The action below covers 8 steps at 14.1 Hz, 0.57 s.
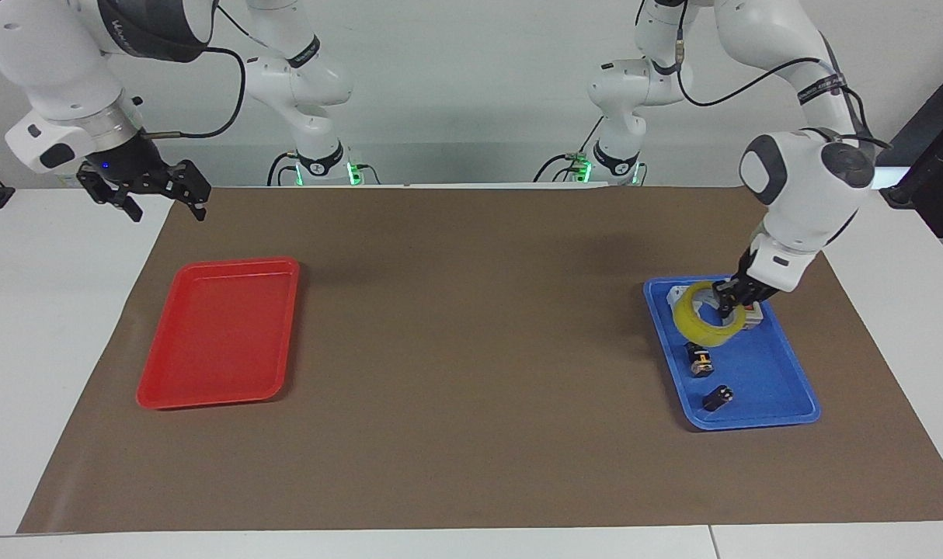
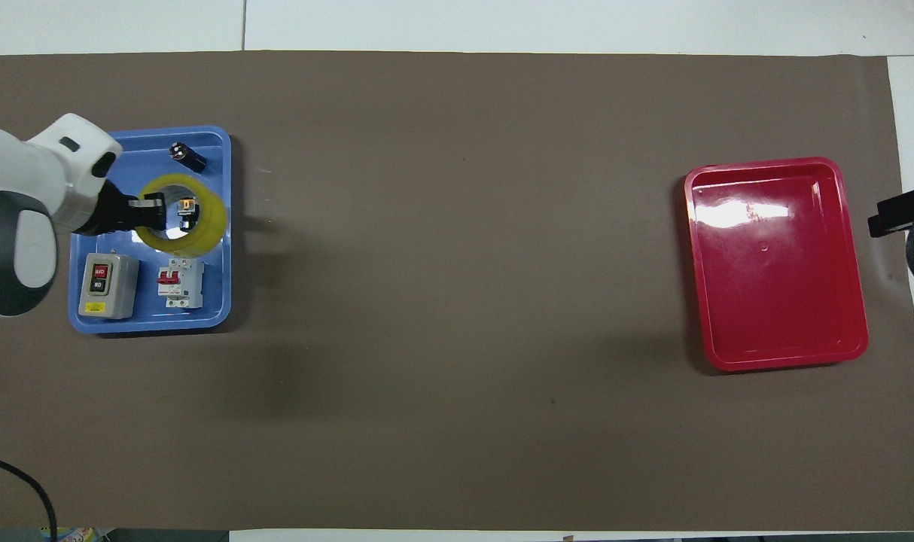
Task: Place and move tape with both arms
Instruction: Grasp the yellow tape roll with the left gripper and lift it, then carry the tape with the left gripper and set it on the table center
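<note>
Tape is off the tray floor, hanging tilted over the blue tray, pinched through its ring wall by the left gripper. One of the fingers sits inside the core, the other outside; fingers clamped on the tape.

Going left to right in the facing view:
- Right gripper is raised over the desk edge, at the corner of the brown mat, near the robots. Fingers spread wide, holding nothing. This arm waits.
- Red tray lies on the mat toward the right arm's end, nothing in it.
- Blue tray lies toward the left arm's end. In the overhead view: grey switch box and white breaker with red levers sit at the end nearer the robots, side by side.
- Black-and-orange part sits mid-tray; from above it shows through the tape's hole.
- Small black cylinder lies in the tray corner farthest from the robots.
- Tape partly hides the breaker and switch box in the facing view.
</note>
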Tool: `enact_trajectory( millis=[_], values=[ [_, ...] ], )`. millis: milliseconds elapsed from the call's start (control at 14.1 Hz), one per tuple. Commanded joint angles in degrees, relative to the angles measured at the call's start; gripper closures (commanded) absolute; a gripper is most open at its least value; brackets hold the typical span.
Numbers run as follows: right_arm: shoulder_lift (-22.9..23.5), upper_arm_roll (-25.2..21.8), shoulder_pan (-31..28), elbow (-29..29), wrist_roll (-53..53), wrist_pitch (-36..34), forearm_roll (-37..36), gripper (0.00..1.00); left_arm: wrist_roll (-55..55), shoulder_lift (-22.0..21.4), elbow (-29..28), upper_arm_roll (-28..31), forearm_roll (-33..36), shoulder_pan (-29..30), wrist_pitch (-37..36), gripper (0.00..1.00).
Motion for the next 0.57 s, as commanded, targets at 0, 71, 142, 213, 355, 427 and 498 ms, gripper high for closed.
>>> enact_trajectory(
  millis=[0, 71, 142, 213, 355, 427, 498],
  values=[
    [-1.08, 0.47, -0.35, -1.09, 0.67, -0.19, 0.75, 0.0, -9.03, 0.0, -2.19, 0.71, 0.84, -8.47, 3.44, 1.0],
    [-1.08, 0.47, -0.44, -1.09, 0.67, -0.19, 0.75, 0.0, -12.72, 0.79, -2.46, 0.71, 0.93, -11.46, 4.77, 1.0],
    [-1.08, 0.47, -0.35, -1.09, 0.75, -0.19, 0.75, 0.0, -16.15, 1.14, -2.64, 0.71, 0.93, -14.71, 5.91, 1.0],
    [-1.08, 0.47, -0.35, -1.09, 0.67, -0.19, 0.75, 0.0, -19.32, 2.19, -2.55, 0.79, 1.19, -17.78, 7.14, 1.0],
    [-1.08, 0.47, -0.35, -1.09, 0.76, -0.19, 0.75, 0.0, -27.31, 3.16, -2.2, 0.71, 4.78, -23.33, 9.34, 1.0],
    [-1.08, 0.47, -0.35, -1.09, 0.67, -0.19, 0.75, 0.0, -31.09, 3.6, -2.02, 0.62, 5.23, -25.61, 10.74, 1.0],
    [-1.08, 0.47, -0.26, -1.09, 0.67, -0.19, 0.75, 0.0, -33.3, 4.74, -1.5, 0.71, 5.24, -28.25, 11.45, 1.0]
  ],
)
